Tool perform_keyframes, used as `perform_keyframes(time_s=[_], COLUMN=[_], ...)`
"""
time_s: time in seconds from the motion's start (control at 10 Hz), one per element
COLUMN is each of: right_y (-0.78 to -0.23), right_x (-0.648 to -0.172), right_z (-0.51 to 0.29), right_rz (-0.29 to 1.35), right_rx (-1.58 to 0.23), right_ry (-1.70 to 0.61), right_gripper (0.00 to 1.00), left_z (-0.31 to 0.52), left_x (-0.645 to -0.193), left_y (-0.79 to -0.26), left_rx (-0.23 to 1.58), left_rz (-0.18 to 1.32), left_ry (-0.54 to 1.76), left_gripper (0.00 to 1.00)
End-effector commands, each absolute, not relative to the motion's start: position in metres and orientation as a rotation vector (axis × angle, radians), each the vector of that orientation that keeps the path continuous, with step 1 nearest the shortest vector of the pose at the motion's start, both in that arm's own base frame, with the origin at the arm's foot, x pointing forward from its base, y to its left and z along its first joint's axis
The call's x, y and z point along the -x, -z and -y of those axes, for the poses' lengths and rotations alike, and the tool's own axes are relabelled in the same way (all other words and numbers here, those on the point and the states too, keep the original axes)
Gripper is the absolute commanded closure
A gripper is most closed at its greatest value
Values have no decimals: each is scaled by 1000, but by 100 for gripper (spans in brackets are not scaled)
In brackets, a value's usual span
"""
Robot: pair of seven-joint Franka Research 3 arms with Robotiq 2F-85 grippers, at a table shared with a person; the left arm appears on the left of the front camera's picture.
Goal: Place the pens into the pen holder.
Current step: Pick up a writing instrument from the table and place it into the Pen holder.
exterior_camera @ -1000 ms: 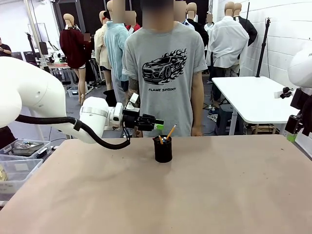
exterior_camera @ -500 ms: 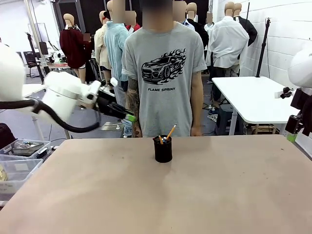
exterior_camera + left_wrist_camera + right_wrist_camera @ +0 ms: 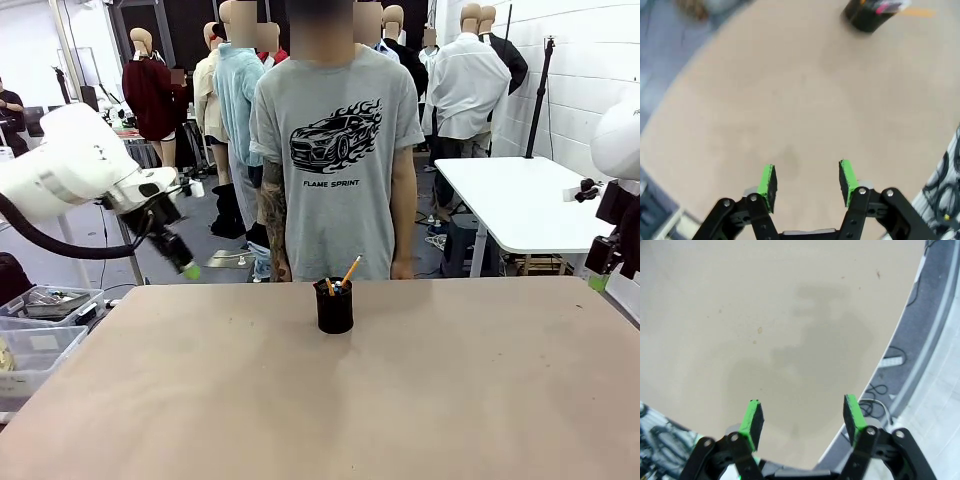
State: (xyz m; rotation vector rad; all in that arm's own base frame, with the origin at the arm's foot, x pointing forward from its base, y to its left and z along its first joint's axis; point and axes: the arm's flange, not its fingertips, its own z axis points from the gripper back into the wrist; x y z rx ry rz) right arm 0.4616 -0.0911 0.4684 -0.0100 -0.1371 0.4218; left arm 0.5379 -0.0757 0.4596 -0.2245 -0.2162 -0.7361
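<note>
At the left, the left arm (image 3: 70, 175) is raised above the tabletop's (image 3: 320, 400) left edge, its wrist tilted downward. The left gripper (image 3: 185, 262) points down and to the right, clear of the surface. In the left wrist view, its fingers (image 3: 768, 184) stand apart with nothing between the green pads; bare tabletop shows through the gap. Clear plastic bins (image 3: 35, 330) sit below the arm, off the tabletop's left side.

Near the middle, toward the far edge, the holder (image 3: 334, 306) stands upright on the tabletop. The pens (image 3: 340, 280) are inside it: a yellow-orange pencil (image 3: 349, 270) leans to the right and rises above the rim; the other tips beside it are too small to tell apart. In the left wrist view the holder appears at the top edge, well apart from the gripper. A person in a grey printed T-shirt (image 3: 338, 150) stands just behind the holder at the far side.

At the right, the right gripper (image 3: 802, 422) hangs over the tabletop's edge, fingers (image 3: 852, 415) spread, holding nothing.
</note>
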Motion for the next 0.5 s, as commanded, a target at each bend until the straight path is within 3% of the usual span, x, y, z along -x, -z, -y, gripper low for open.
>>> perform_keyframes(time_s=[0.0,0.3,0.4], right_y=[-466,-466,-466], right_x=[-461,-461,-461], right_z=[92,92,92], right_rz=[142,142,142], right_rx=[34,34,34], right_ry=[-439,-439,-439], right_gripper=[20,20,20], left_z=[72,58,58], left_x=[-506,-478,-495], left_y=[-479,-472,-475], left_rx=[174,104,131], left_rz=[81,127,82], left_ry=[594,509,545], left_gripper=[34,34,34])
